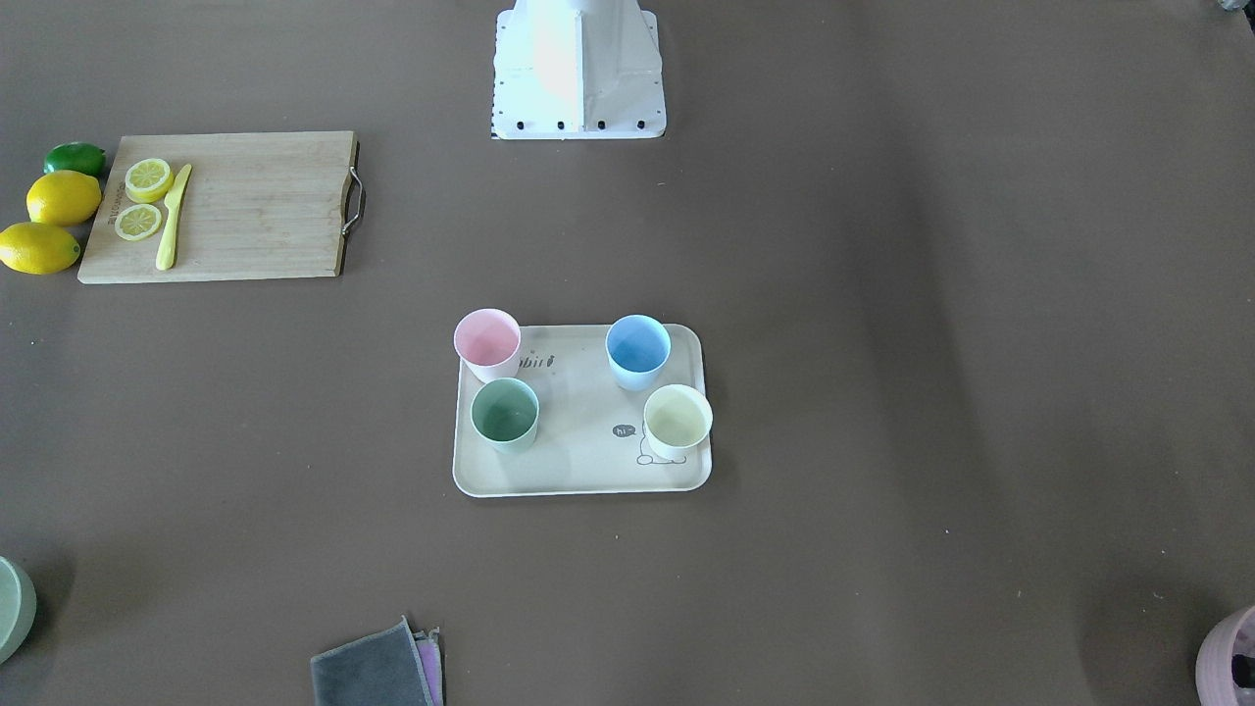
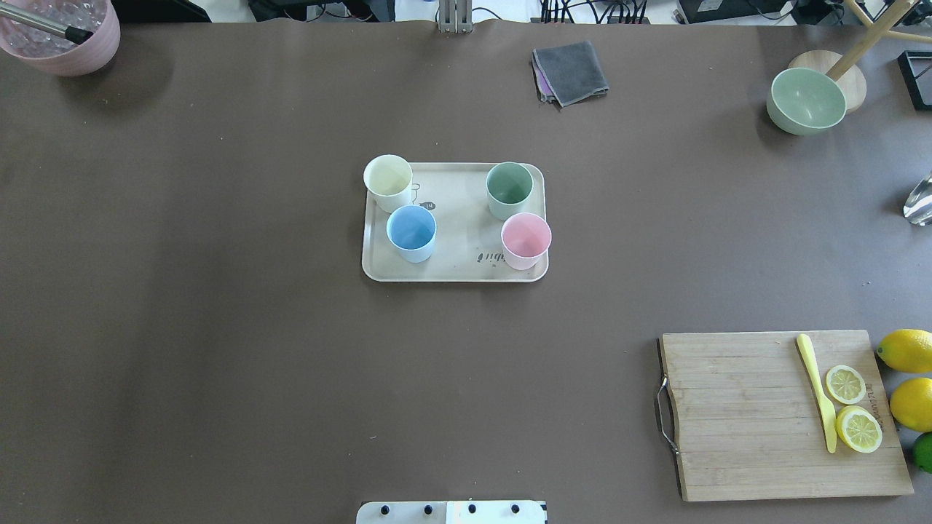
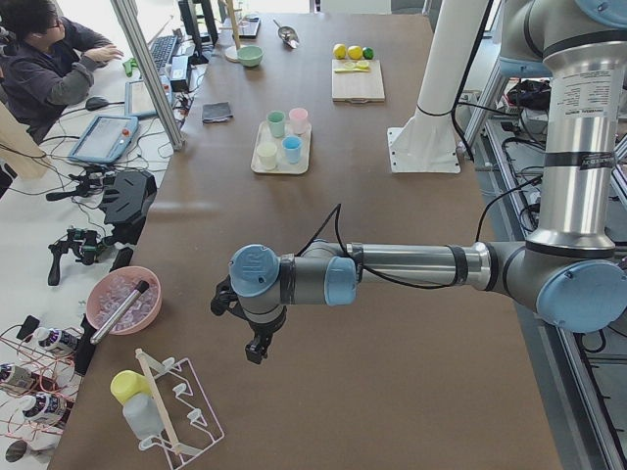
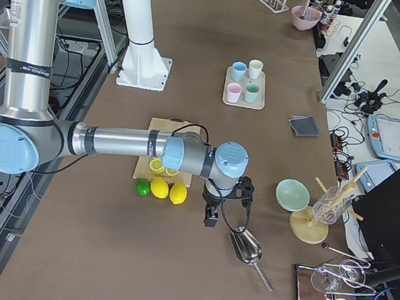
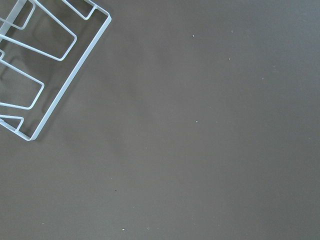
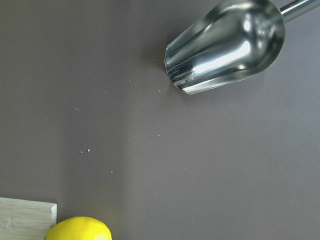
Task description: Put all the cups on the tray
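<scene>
**Cream tray (image 2: 459, 218) held all four cups**

You had the pink cup (image 2: 526, 236), green cup (image 2: 510, 185), blue cup (image 2: 411, 229) and yellow cup (image 2: 388, 178) upright on it. The left gripper (image 3: 257, 343) and right gripper (image 4: 211, 216) hung well apart from it, and you could not tell whether their jaws were released or clenched.

Brown table (image 2: 218, 327) is carrying the tray (image 2: 455, 276) at ctr. Wooden cutting board (image 2: 743, 422) is lying on robot's R side, w/ two lemons (image 2: 906, 351) & a lime (image 2: 925, 451) just beside its outer edge. Grey cloth (image 2: 571, 69), green bowl (image 2: 807, 100) & pink pot (image 2: 73, 47) are sitting along far edge. Steel scoop (image 6: 225, 47) & wire rack (image 5: 45, 65) are resting at opposite ends.
</scene>
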Motion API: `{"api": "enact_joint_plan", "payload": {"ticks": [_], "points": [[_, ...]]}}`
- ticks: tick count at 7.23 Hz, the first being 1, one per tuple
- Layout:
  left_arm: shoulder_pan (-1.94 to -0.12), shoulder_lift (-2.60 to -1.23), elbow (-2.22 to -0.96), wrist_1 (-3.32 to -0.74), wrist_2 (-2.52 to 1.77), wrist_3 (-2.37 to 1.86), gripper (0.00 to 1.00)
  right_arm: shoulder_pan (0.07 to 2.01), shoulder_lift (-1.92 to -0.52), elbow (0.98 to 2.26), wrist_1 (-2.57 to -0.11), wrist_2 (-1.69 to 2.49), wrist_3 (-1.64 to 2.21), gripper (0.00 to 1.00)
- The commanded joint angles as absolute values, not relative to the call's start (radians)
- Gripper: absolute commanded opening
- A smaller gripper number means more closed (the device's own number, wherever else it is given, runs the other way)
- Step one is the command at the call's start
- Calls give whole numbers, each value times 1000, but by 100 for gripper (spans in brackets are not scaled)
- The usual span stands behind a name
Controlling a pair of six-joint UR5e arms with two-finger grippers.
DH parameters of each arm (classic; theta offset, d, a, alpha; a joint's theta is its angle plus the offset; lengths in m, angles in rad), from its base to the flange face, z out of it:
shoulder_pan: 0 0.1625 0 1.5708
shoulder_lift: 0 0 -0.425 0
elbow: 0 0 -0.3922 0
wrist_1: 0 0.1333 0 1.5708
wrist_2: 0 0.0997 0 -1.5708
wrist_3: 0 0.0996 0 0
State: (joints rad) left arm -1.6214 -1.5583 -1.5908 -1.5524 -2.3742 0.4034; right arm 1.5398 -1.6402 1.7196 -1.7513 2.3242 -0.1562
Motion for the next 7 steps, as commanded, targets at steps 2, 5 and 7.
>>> {"api": "enact_joint_plan", "payload": {"ticks": [2, 5, 7], "points": [[-1621, -1560, -1589, -1554, -2373, 403, 98, 1537, -1640, 1720, -1750, 2322, -156, 100], [-1621, -1562, -1589, -1554, -2373, 402, 98, 1526, -1641, 1712, -1698, 2319, -152, 100], [-1621, -1562, -1589, -1554, -2373, 402, 98, 1525, -1641, 1712, -1698, 2319, -152, 100]]}}
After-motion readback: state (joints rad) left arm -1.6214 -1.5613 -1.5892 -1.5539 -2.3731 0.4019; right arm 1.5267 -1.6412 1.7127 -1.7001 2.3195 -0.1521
